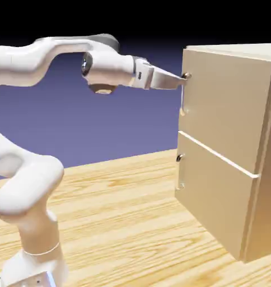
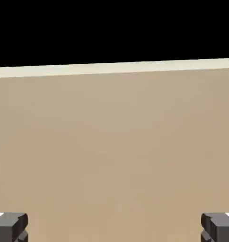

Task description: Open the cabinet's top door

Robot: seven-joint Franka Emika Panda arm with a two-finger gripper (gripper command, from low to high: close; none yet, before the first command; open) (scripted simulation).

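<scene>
With blocky, grey fingers wide apart, reaches near the upper end of slim handle (metallic and shiny). Has flat, smooth top door on boxy beige cabinet, at the exterior view's right, over table of streaky wood.
</scene>
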